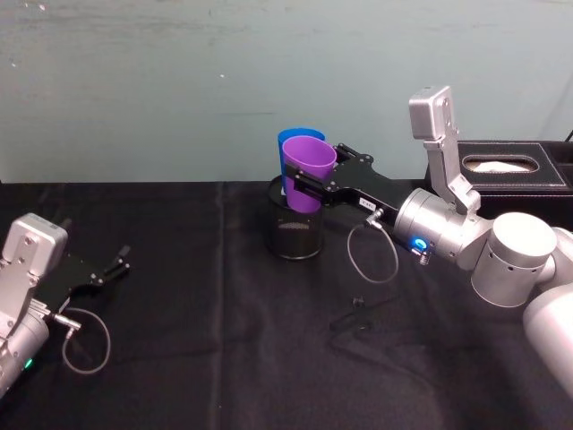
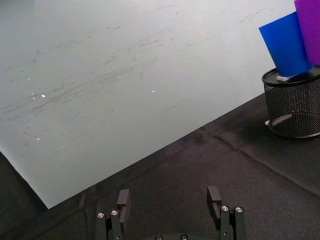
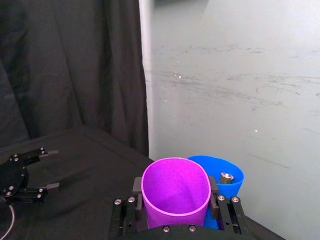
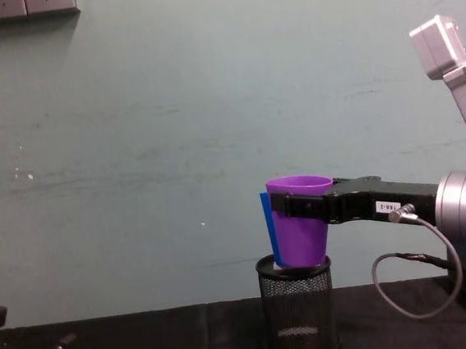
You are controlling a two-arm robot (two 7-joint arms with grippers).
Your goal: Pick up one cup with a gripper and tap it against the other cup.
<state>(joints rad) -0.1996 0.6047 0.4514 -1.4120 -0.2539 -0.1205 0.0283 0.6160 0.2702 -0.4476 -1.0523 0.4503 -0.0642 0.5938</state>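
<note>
Left gripper (image 1: 112, 269) parked nearest me, fingers spread. Right gripper (image 4: 298, 207) pinches the purple cup (image 4: 299, 238) just above the mesh holder (image 4: 299, 317). The blue cup (image 2: 285, 45) stands on the holder right behind. My worry: a hard tap topples the holder, or the purple base snags its rim.

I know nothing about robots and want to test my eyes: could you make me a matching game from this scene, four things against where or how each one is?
Things:
1. purple cup
2. blue cup
3. mesh holder
4. left pincer

States:
a. open, holding nothing, low at the left
b. standing on the black cloth
c. clamped in the right pincer
d. just behind the purple cup, not gripped

Pairs: 1-c, 2-d, 3-b, 4-a.
</note>
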